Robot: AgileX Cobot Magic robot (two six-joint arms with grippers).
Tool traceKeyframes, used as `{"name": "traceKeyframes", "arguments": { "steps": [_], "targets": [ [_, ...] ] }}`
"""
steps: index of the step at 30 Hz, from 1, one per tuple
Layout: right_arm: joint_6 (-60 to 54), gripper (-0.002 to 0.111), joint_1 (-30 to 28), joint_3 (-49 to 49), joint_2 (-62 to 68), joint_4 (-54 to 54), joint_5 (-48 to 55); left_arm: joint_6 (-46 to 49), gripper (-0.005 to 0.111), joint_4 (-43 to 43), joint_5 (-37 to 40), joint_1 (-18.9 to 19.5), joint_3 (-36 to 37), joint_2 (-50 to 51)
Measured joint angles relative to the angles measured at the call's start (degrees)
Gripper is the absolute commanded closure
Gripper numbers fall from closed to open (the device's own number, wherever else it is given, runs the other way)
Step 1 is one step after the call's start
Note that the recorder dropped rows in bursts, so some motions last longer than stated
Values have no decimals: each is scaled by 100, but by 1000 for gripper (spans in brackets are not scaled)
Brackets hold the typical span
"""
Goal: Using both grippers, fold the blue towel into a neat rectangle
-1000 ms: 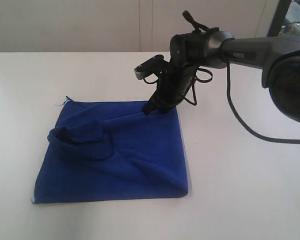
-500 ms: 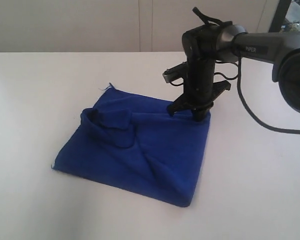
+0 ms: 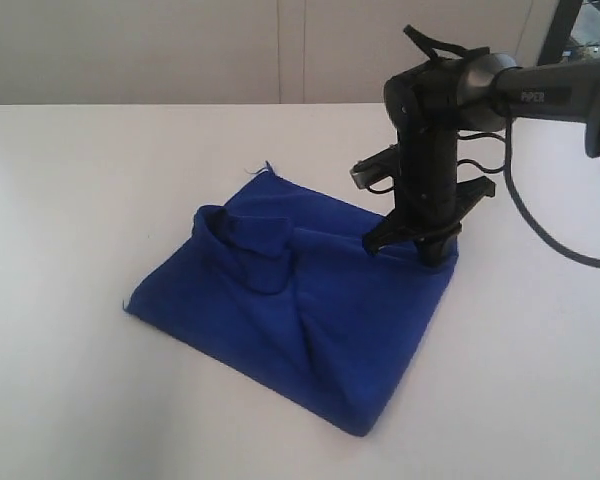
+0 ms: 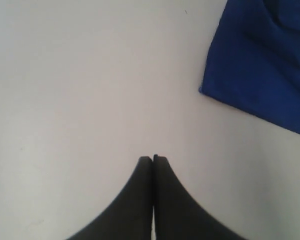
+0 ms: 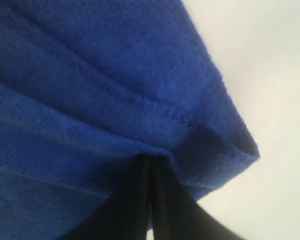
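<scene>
the 2 o'clock corner of the blue towel (image 3: 300,320) is clamped in the right fingers (image 5: 132,202); the left fingers (image 4: 136,207) are clenched empty; pulled by one corner, the cloth could be skewed.

blue towel (image 3: 300,310): deep blue, doubled over, rumpled, raised fold toward its 10 o'clock, flat on the table (image 3: 80,250) | my right pincer (image 3: 425,250): pointing down, clamped on the towel's 2 o'clock corner | my left pincer (image 4: 152,159): closed, empty, apart from the towel

Blue towel (image 3: 310,310) is fuzzy cloth; table (image 3: 80,200) smooth, matt.
</scene>
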Motion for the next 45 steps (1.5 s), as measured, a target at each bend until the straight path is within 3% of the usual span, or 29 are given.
{"name": "traceKeyframes", "arguments": {
  "steps": [14, 25, 32, 45],
  "targets": [
    [0, 108, -3, 1255, -788, 474, 272, 0, 107, 11, 0, 0, 0, 0],
    [-424, 108, 37, 1359, -1966, 939, -70, 0, 107, 11, 0, 0, 0, 0],
    [-1164, 108, 728, 1318, -1961, 2005, -840, 0, 107, 21, 0, 0, 0, 0],
    [-1262, 108, 1906, -144, -1124, 2284, -1180, 0, 107, 21, 0, 0, 0, 0]
  ]
}}
